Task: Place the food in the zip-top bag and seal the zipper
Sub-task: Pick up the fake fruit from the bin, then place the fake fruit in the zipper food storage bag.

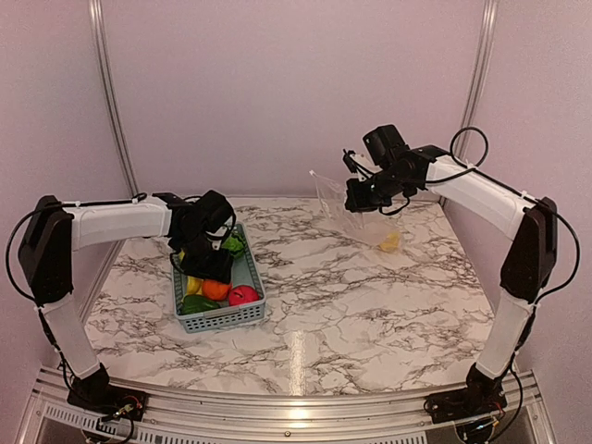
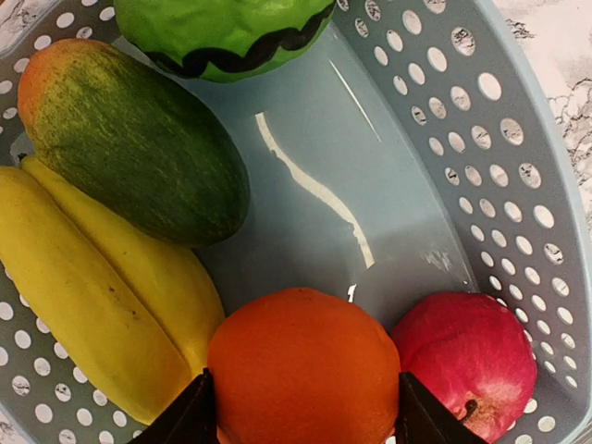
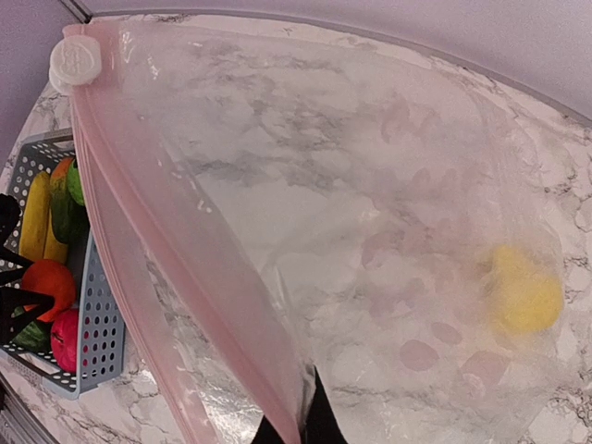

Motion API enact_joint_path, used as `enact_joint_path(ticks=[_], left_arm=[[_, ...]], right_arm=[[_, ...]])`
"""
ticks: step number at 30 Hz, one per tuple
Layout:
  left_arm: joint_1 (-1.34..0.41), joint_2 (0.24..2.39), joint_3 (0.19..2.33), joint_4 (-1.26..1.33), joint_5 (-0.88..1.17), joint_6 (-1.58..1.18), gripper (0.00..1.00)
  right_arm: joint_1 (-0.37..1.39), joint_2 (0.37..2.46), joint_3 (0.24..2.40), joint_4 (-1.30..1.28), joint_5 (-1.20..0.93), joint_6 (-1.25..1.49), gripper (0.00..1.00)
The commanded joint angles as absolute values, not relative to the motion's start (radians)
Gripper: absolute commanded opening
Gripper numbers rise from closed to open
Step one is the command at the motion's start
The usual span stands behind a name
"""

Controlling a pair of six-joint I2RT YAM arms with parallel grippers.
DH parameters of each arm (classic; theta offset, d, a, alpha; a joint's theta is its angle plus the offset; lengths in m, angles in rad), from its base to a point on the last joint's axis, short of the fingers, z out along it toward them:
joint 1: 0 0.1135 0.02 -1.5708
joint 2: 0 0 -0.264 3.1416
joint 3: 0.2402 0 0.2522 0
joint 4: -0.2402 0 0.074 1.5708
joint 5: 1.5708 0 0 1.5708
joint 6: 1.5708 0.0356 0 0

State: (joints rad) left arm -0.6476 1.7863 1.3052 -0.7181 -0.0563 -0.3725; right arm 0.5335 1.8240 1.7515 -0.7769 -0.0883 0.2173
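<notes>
Squarely between the left gripper's [image 2: 305, 418] two black fingertips sits an orange round plastic toy fruit [image 2: 301, 365], low in a grey-blue perforated plastic basket [image 2: 481, 157] on the left of a marble-patterned table [image 1: 370, 314]. The jaws stand wide, one tip at each flank, and they press on it. A clean pick looks to call for holding across the fruit's widest part and rising straight up, since a red round toy fruit [image 2: 467, 361] lies just beside it on one side and a pair of yellow toy bananas [image 2: 92, 305] on the other. Well apart, on the table's right, the right gripper [image 3: 296, 425] is pinched tight on the mouth edge of a large clear crinkly zip-top bag [image 3: 370, 185], holding it aloft by its pale pinkish zipper strip [image 3: 166, 250], with a small round whitish slider tab [image 3: 76, 57] at the strip's far end. The mouth seems only narrowly parted, so the drop will likely need careful aim. By count, one yellow round piece [image 3: 524, 296] lies in the bag. The basket holds seven: two bananas, one orange, one red, one green-and-orange mango-shaped piece [image 2: 129, 139], one bright green piece [image 2: 227, 32] with a dark wavy line, and one darker green piece [image 1: 197, 303] at the near end.
</notes>
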Motion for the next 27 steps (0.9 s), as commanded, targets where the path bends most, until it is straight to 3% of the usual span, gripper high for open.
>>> enact_joint_path(ticks=[1, 10, 21, 27], left_arm=[[-0.650, 1.768, 1.398, -0.804, -0.094, -0.351, 0.52], [-0.653, 1.722, 1.553, -0.712, -0.038, -0.361, 0.49], [-0.688, 1.561, 1.469, -0.194, 0.238, -0.386, 0.44], [-0.753, 1.588, 1.478, 0.072, 0.341, -0.423, 0.43]], right_arm=[[0.529, 1.783, 1.753, -0.764, -0.095, 0.232, 0.00], [0.531, 1.792, 1.772, -0.763, -0.116, 0.250, 0.00], [0.541, 1.806, 1.802, -0.767, -0.138, 0.277, 0.00], [0.546, 1.809, 1.812, -0.758, -0.179, 0.316, 0.00]])
